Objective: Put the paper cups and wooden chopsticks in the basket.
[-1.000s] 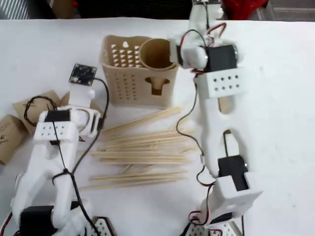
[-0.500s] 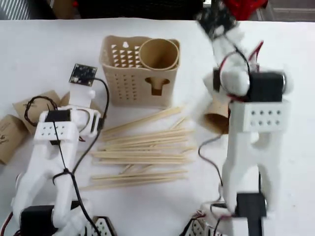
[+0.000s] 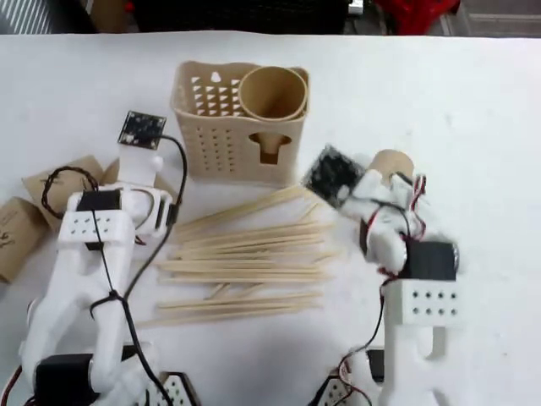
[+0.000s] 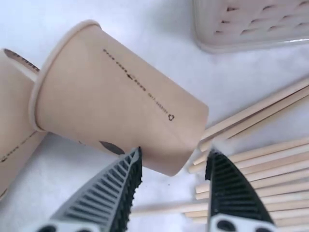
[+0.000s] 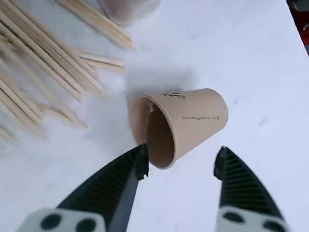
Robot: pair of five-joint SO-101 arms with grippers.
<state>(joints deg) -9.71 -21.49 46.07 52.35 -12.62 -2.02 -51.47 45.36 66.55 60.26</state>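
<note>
The right gripper (image 5: pixel 181 163) hangs with jaws spread wide, one finger at the rim of a paper cup (image 5: pixel 179 123) lying on its side near the wooden chopsticks (image 3: pixel 245 262). The left gripper (image 4: pixel 174 159), equally released, straddles the base of a tipped cup (image 4: pixel 116 116). The basket (image 3: pixel 215 144) holds an upright cup (image 3: pixel 272 93). These cups look light and thin-walled, so I'd pinch gently across the body, near the stiffer rolled rim.

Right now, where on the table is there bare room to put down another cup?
Bare table lies right of the basket, beyond the lying cup, and left of the basket toward the far corner. Crowded: the chopsticks fill the middle, and more cups lie at the left edge.
</note>
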